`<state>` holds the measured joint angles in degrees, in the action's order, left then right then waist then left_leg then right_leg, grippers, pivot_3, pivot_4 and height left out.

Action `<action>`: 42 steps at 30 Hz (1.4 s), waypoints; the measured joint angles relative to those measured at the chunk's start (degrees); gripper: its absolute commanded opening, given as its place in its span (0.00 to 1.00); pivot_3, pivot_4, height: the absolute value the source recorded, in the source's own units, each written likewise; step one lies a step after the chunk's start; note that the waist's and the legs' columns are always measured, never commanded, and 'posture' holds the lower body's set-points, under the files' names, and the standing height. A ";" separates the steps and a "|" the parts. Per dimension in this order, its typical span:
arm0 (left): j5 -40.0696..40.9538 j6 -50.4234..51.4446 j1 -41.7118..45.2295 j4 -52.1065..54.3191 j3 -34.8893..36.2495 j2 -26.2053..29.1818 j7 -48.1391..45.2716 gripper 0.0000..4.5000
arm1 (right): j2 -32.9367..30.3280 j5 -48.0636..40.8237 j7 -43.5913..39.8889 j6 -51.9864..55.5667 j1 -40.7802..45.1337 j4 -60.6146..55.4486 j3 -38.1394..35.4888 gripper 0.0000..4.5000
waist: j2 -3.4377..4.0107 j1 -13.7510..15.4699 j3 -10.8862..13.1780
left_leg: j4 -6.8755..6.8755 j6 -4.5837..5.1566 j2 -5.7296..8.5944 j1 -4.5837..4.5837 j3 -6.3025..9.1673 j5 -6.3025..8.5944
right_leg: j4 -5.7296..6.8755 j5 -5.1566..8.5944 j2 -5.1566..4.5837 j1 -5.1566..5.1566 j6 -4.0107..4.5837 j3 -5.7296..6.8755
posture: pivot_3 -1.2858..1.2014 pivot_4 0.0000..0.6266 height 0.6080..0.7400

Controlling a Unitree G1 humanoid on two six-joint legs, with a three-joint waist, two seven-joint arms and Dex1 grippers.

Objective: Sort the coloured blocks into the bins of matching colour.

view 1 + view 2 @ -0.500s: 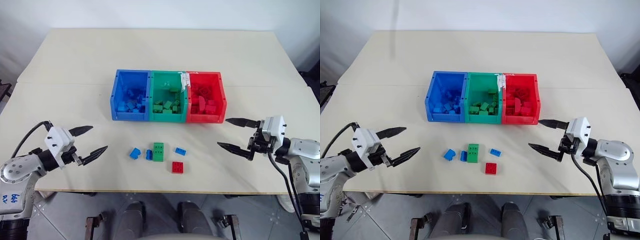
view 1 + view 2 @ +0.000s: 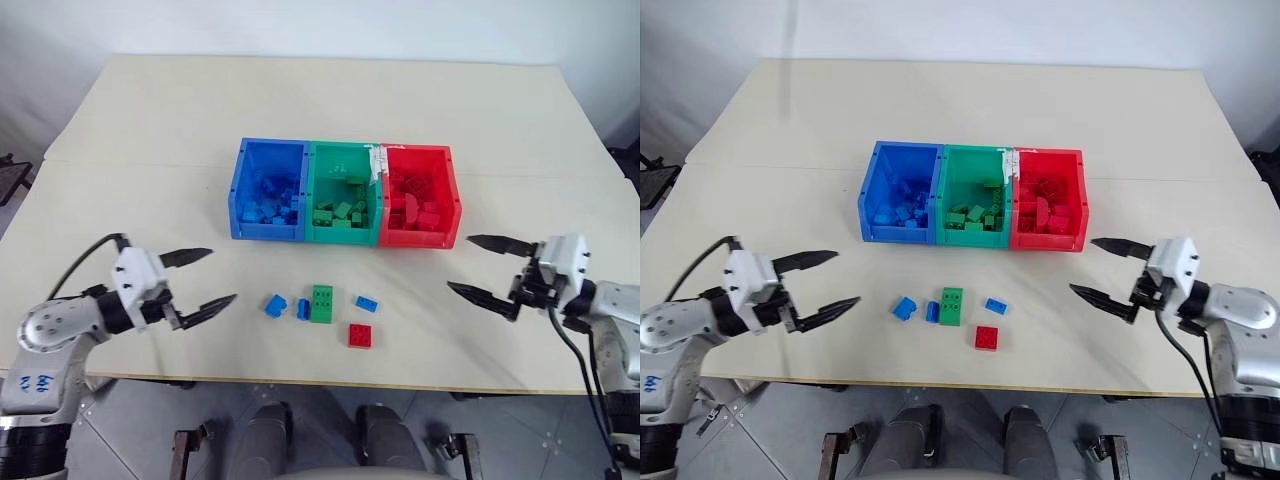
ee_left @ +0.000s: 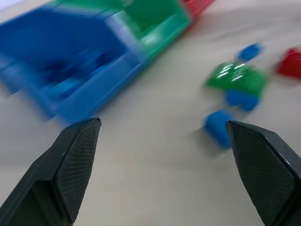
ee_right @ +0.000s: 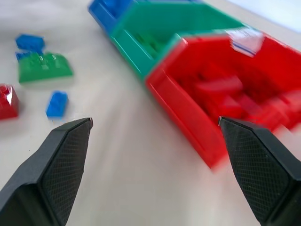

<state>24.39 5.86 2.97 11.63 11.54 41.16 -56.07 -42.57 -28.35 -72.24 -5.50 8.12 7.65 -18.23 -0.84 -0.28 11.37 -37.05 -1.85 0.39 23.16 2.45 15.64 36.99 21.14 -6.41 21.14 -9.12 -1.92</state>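
Both my pincers hang wide open with nothing in them: my left pincer (image 2: pixel 198 281) over the worktop's (image 2: pixel 330 100) near left part, my right pincer (image 2: pixel 488 270) over its near right part, each well apart from the bricks. The three bins sit joined in a row mid-worktop, blue bin (image 2: pixel 240 190), green bin (image 2: pixel 344 151) and red bin (image 2: pixel 452 195), each already holding bricks of its own colour. The loose bricks lie between the bins and the near edge: a blue brick (image 2: pixel 275 305), a second blue brick (image 2: pixel 302 309) touching or just beside the green brick (image 2: pixel 321 302), a third blue brick (image 2: pixel 366 303) and the red brick (image 2: pixel 361 335) nearest the edge. The risk I see is that snug pair: closing on either one could drag or pinch its neighbour and carry it to the wrong bin. The red brick could be nudged off the near edge by a clumsy approach. My wrist views are smeared, so studs and exact gaps are hard to make out, and the bin walls hide part of what lies inside.
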 measured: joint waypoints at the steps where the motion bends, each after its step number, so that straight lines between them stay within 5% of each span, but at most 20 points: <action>1: 0.01 -0.05 0.60 0.27 -1.09 -0.06 -0.58 1.00 | -0.11 -0.28 -0.36 -0.78 -0.73 0.56 -1.09 1.00 | 0.00 0.03 0.00 | 0.00 -0.01 -0.01 0.00 0.00 0.00 | -0.01 0.00 0.03 0.00 0.00 0.00 | 0.52 0.24 1.00; 9: 0.89 0.33 2.81 0.71 -3.63 -0.48 -3.32 1.00 | -0.88 -0.36 -3.48 -3.25 -5.00 1.15 -1.81 1.00 | 0.01 -0.84 0.00 | 0.00 -0.04 -0.05 -0.07 -0.02 -0.02 | 0.01 0.00 0.11 -0.04 0.00 -0.03 | 0.52 0.24 1.00; 21: 0.98 -2.17 -5.50 -2.88 2.81 0.67 -5.01 1.00 | 0.65 1.96 -5.33 14.52 9.52 -13.20 22.25 1.00 | 0.03 -0.96 0.00 | 0.00 -0.03 -0.02 0.03 0.08 -0.02 | 0.00 0.00 -0.04 0.07 0.01 0.01 | 0.52 0.24 1.00; 31: 1.08 -2.63 -21.85 1.17 10.40 0.72 -5.25 1.00 | 4.07 8.72 -4.49 17.03 12.16 -15.04 34.14 1.00 | 0.00 -1.19 -0.02 | 0.06 -0.04 -0.04 0.06 0.06 0.04 | -0.06 0.01 -0.04 0.15 0.04 0.00 | 0.52 0.24 1.00; 36: 1.77 -2.05 -23.19 4.25 11.16 0.50 -4.52 1.00 | 6.43 13.14 -4.51 11.35 11.99 -10.70 36.86 1.00 | -0.03 -0.97 -0.04 | 0.05 0.06 -0.05 0.02 0.08 0.10 | -0.06 -0.01 -0.04 0.07 0.08 0.03 | 0.52 0.24 1.00; 42: 2.53 -0.32 -23.05 5.96 11.73 1.46 -4.49 1.00 | 8.46 15.89 -4.50 4.82 13.00 -5.81 38.01 0.56 | -0.03 -1.28 -0.04 | 0.09 -0.06 -0.07 0.02 0.07 0.06 | -0.06 -0.01 0.02 0.11 0.08 0.04 | 0.52 0.24 1.00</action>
<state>26.92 5.54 -20.07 17.59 23.27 42.62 -60.56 -34.10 -12.46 -76.74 -0.68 21.12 1.84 19.78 -0.86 -1.55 11.33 -36.96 -1.91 0.32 23.18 2.52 15.70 36.93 21.12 -6.39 21.25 -9.03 -1.88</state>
